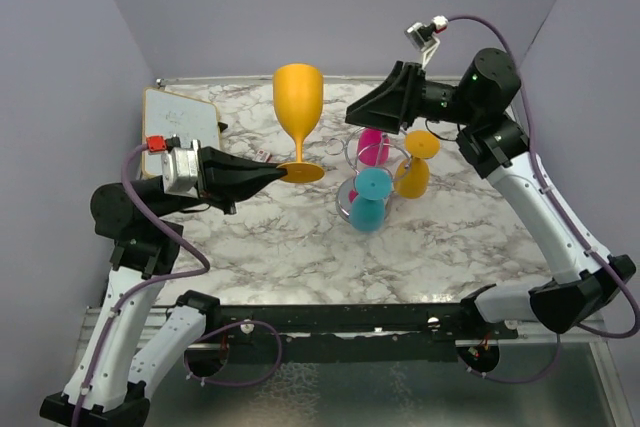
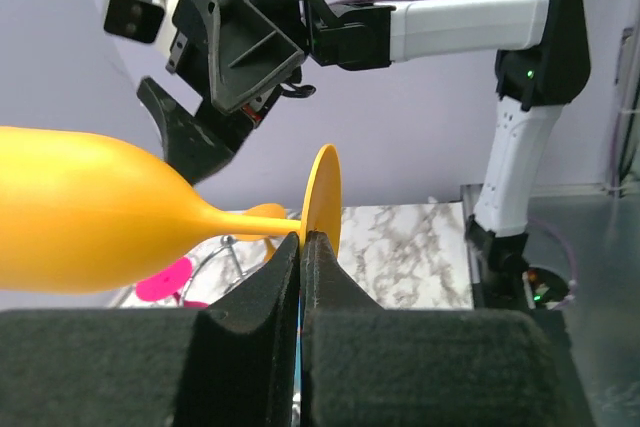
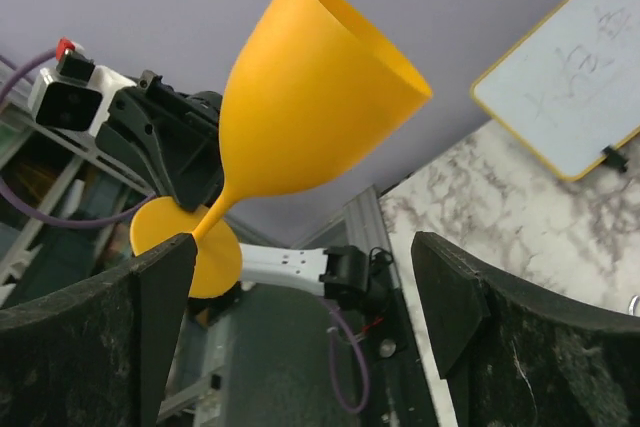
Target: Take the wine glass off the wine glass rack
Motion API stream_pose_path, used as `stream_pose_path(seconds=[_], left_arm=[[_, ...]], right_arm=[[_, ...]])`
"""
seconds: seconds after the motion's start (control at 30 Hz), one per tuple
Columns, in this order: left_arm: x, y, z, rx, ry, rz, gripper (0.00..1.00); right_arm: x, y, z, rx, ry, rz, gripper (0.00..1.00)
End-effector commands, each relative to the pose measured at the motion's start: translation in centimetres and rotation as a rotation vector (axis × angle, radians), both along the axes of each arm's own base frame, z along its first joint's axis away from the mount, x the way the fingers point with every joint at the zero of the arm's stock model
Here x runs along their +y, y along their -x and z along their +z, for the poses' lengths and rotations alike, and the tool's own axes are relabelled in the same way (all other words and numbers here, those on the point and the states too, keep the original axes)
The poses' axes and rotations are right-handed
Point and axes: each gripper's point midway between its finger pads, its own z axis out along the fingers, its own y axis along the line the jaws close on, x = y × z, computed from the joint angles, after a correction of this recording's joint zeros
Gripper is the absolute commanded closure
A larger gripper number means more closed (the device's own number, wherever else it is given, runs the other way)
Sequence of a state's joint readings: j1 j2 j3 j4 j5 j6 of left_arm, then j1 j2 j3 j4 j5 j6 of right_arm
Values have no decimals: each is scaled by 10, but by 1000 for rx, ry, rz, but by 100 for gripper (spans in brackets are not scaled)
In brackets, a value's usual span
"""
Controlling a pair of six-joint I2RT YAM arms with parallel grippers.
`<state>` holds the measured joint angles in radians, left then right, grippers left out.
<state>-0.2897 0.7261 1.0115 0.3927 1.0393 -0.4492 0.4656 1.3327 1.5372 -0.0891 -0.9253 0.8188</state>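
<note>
Left tool (image 1: 281,174) pinches orange wine glass (image 1: 298,97) by foot rim, left of wine glass rack (image 1: 345,199). Thin hold: hold upright, pass to right tool in the air. Right tool (image 1: 358,112) wide, empty.

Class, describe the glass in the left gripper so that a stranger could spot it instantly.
High above the marble table, look left of the chrome rack. The orange wine glass is upright, its foot pinched by the left gripper. The rack's glasses, another orange one included, hang upside down.
</note>
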Motion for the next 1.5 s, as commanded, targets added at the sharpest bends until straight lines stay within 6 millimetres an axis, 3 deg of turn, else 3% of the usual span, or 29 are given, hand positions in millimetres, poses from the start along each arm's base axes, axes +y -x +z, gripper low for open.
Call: stream_pose_path(seconds=[0.0,0.4,0.6,0.87,1.47], left_arm=[[2,-3,-5,-226,-35,52,100],[1,-11,-38,-321,-84,79,100],[-2,-13,-54,-307,-95,74,100],[-5,-14,-66,-305,-98,76,100],[-8,-16,-72,-295,-101,68,100]], right_arm=[[6,10,-7,168,-16,101,11],[48,-15,-28,360,-6,144,10],[67,-12,-28,367,-14,180,9],[80,-13,-31,359,-2,187,11],[92,-13,-35,367,11,181,12]])
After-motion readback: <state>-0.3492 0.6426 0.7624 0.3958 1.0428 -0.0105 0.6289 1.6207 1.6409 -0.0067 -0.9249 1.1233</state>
